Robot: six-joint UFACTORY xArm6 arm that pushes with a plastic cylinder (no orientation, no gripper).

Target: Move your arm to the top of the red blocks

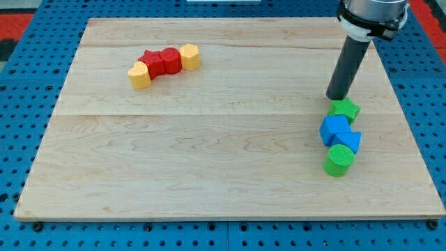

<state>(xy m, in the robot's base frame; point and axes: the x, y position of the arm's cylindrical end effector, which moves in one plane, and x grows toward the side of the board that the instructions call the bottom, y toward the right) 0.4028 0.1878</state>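
Two red blocks sit side by side at the board's upper left: a red star-shaped block (151,61) and a red cylinder (170,60). A yellow block (140,75) touches them on the lower left and another yellow block (189,56) on the right, forming one diagonal row. My tip (337,97) rests on the board at the far right, well away from the red blocks and just above a green star-shaped block (345,109).
Below the green star lie a blue cube (334,129), a second blue block (348,141) and a green cylinder (339,160), clustered near the right edge. The wooden board (209,160) sits on a blue pegboard surface.
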